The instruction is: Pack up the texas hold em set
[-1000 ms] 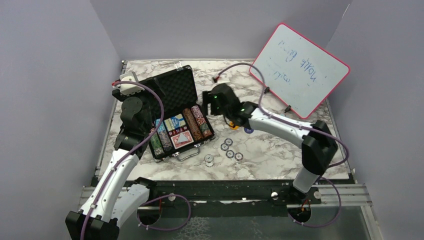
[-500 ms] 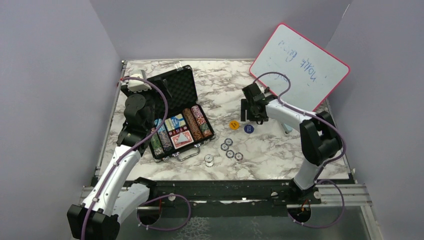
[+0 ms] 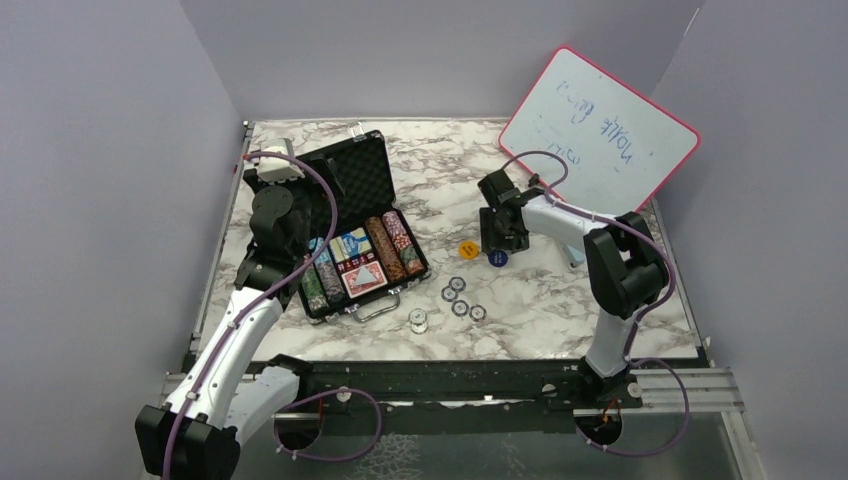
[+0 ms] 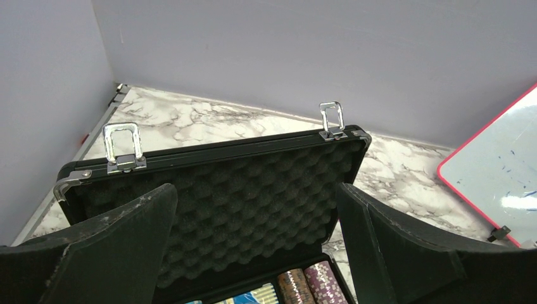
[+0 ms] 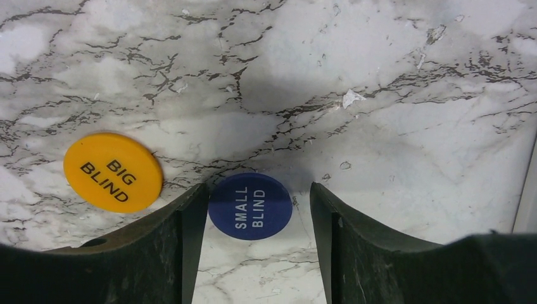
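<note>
The black briefcase (image 3: 352,180) lies open at the left, foam lid up, with rows of chips (image 3: 392,244) and a red-backed deck (image 3: 363,280) in its tray. My left gripper (image 4: 256,209) is open, hovering over the case and facing the foam lid (image 4: 240,190). An orange "BIG BLIND" button (image 5: 113,171) and a blue "SMALL BLIND" button (image 5: 250,205) lie on the marble. My right gripper (image 5: 258,199) is open and points down, with the blue button between its fingertips, touching the left finger (image 5: 183,240). Both buttons also show in the top view: the orange (image 3: 468,249) and the blue (image 3: 497,258).
Four loose chips (image 3: 460,297) and a clear round piece (image 3: 418,321) lie on the marble in front of the case. The pink-framed whiteboard (image 3: 598,138) leans at the back right. A light blue block (image 3: 571,257) lies beside the right arm. Grey walls enclose the table.
My right arm pulled back from the case toward the right, then lowered its open gripper over the blue button. My left arm shifted slightly over the case.
</note>
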Robot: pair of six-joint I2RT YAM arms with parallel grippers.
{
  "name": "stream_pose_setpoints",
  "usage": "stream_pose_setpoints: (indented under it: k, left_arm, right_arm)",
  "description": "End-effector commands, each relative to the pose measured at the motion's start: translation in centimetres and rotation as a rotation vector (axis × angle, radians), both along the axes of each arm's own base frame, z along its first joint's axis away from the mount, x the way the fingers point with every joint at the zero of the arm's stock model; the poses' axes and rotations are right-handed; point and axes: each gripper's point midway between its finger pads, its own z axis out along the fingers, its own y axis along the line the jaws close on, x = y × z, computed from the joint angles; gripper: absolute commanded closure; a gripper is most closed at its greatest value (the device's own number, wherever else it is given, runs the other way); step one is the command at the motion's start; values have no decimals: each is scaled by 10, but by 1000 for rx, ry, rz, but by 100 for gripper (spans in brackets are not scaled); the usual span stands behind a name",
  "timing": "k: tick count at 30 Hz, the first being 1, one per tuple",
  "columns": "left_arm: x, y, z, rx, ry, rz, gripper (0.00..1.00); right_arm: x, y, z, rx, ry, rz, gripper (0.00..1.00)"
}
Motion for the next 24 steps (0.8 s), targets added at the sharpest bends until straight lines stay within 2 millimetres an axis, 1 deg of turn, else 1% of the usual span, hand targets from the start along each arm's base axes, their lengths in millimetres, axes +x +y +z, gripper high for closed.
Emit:
stream_pose_setpoints:
  k: [1,8,13,18,24]
  left_arm:
    - [-1,4,18,-4,-32,14,2]
    - [0,4,16,-7,-26,19,2]
    - [1,4,14,-4,-15,19,2]
    - [2,4,13,-2,-10,23,2]
    - [2,5,12,-3,-7,29,2]
  right_arm:
    - [-21,1,-8,8,87,32,38]
    - [-31,5,-14,39,125,39,38]
    - [-40,2,-18,40,146,24,44]
    - [-41,-2,-18,26,137,17,49]
    - [-40,-2,-19,24,129,18,49]
